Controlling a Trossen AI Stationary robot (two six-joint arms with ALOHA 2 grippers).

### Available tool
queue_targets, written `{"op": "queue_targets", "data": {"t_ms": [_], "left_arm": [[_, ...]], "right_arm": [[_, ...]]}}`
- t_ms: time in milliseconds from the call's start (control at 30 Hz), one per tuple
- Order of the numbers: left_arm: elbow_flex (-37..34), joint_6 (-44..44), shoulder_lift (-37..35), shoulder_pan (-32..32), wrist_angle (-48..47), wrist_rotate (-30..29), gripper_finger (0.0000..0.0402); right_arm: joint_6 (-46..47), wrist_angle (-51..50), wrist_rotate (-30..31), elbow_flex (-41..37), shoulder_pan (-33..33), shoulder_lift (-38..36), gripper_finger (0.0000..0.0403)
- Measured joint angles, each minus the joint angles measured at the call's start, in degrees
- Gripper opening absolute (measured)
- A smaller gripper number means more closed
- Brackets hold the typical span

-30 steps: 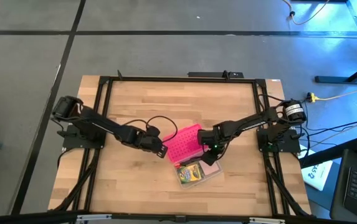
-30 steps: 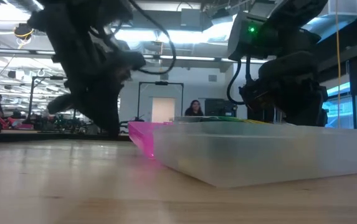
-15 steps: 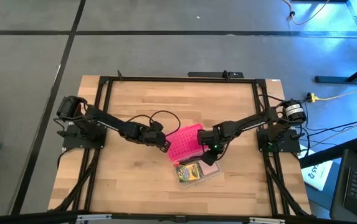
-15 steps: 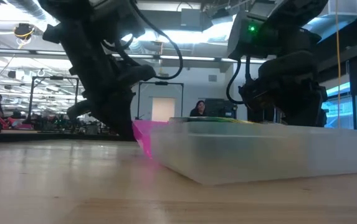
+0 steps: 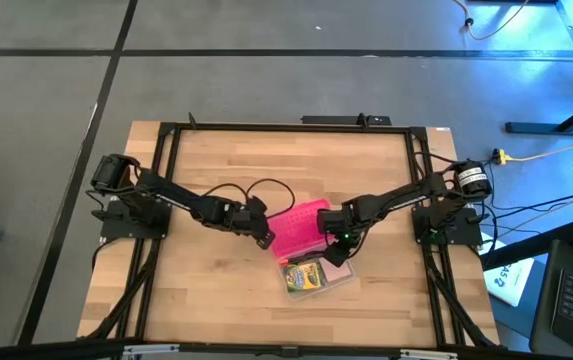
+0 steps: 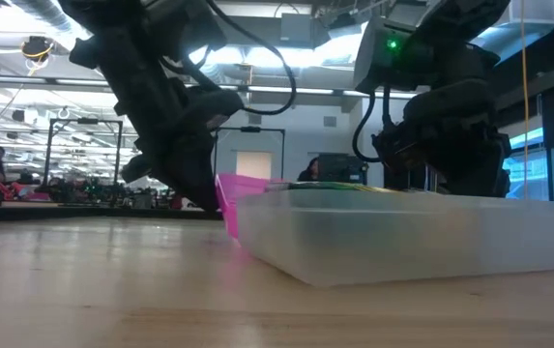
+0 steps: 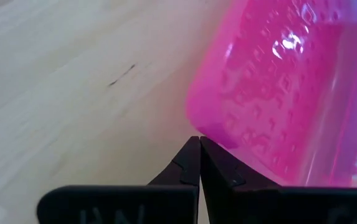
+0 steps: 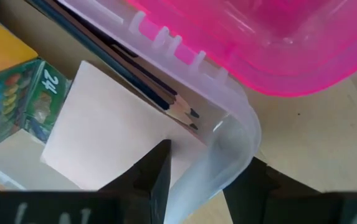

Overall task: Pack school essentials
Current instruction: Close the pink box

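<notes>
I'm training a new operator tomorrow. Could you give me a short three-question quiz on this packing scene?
1. True or false: the left claw is shut, its tips at the edge of the pink lid.
2. What does the right claw straddle? A) the clear case's wall B) the crayon box C) a cable
3. Fill in: the crayon box lies ____ the clear case.

Key: 1 true; 2 A; 3 inside.
</notes>
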Motion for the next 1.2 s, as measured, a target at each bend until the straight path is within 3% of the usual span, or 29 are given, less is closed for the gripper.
{"op": "queue_targets", "data": {"t_ms": [400, 633, 867, 1200], "left_arm": [[0.0, 24.2, -0.1, -0.1, 0.3, 0.3, 0.0000], [0.0, 34.3, -0.1, -0.1, 5.4, 0.0, 0.0000], [0.0, 38.5, -0.1, -0.5, 6.5, 0.7, 0.0000], [0.0, 39.5, -0.1, -0.9, 6.5, 0.7, 0.0000]], "right_arm": [[0.0, 0.2, 0.2, 0.0, 0.0, 0.0, 0.0129], [0.1, -0.3, 0.1, 0.0, 0.0, 0.0, 0.0129], [-1.5, -0.1, -1.1, 0.0, -0.9, -0.1, 0.0129], [-1.2, -1.0, 3.3, -0.1, -0.9, -6.8, 0.0128]]}}
